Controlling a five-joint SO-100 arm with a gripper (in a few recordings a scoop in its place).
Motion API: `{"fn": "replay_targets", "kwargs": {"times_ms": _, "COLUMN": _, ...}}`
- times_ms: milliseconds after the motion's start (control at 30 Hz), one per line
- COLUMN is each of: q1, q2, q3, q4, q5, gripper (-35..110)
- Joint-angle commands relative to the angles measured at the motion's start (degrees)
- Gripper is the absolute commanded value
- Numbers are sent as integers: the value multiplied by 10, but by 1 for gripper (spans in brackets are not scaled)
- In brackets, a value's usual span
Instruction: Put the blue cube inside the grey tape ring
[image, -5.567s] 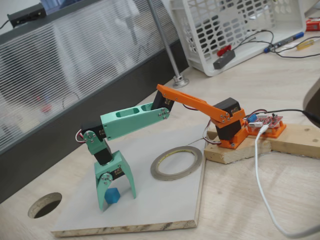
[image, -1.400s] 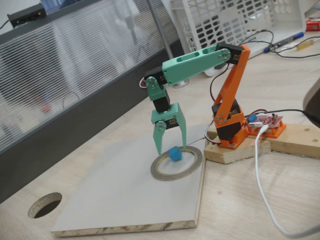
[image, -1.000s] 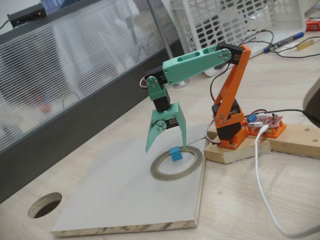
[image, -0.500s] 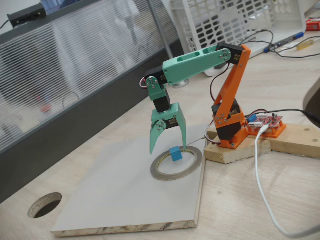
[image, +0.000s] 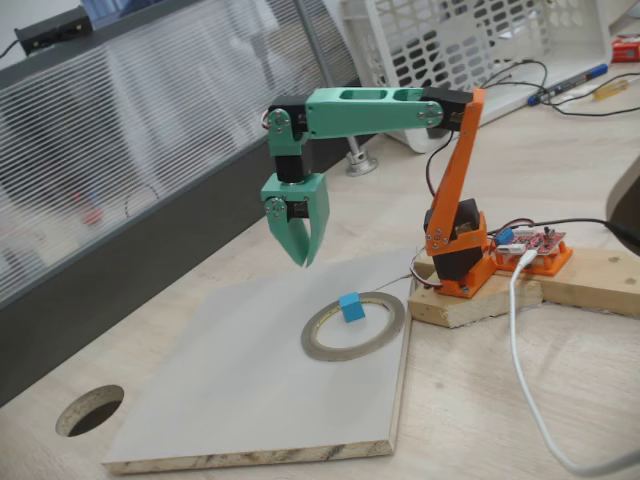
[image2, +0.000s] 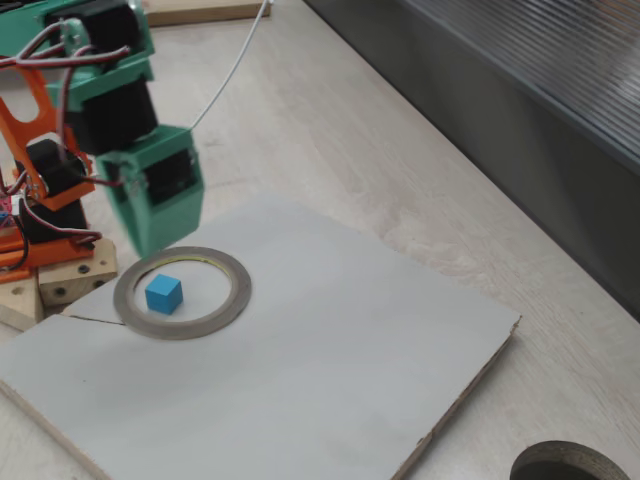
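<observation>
The small sky-blue plastic cube (image: 350, 307) (image2: 164, 294) lay inside the flat grey-silver tape ring (image: 322, 343) (image2: 233, 298), nearer its rim on the arm's side. The ring rested on a pale grey board (image: 230, 370) (image2: 330, 380), close to the corner nearest the orange arm base (image: 460, 262), on the light wooden counter (image: 480, 400). The green two-finger end effector (image: 303, 258) hung above the board, clear of the ring, fingers nearly together and empty.

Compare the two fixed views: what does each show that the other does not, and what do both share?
A fixed view shows the white basket, the red circuit board and the fingers closed together. A fixed view shows bare board all round the blue cube, inside the grey tape ring. Both fixed views show cube, ring and the round hole.
</observation>
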Motion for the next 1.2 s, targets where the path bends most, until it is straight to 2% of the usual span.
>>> {"fn": "replay_targets", "kwargs": {"times_ms": 0, "q1": 33, "q2": 3, "q3": -15, "q4": 5, "q5": 1, "gripper": 1}}
{"fn": "replay_targets", "kwargs": {"times_ms": 233, "q1": 52, "q2": 5, "q3": -5, "q4": 7, "q5": 4, "gripper": 1}}
{"fn": "replay_targets", "kwargs": {"times_ms": 467, "q1": 87, "q2": 15, "q3": 112, "q4": 8, "q5": 3, "gripper": 1}}
{"fn": "replay_targets", "kwargs": {"times_ms": 733, "q1": 88, "q2": 62, "q3": 115, "q4": 109, "q5": 8, "gripper": 1}}
{"fn": "replay_targets", "kwargs": {"times_ms": 1167, "q1": 88, "q2": 56, "q3": 115, "q4": 115, "q5": 8, "gripper": 1}}
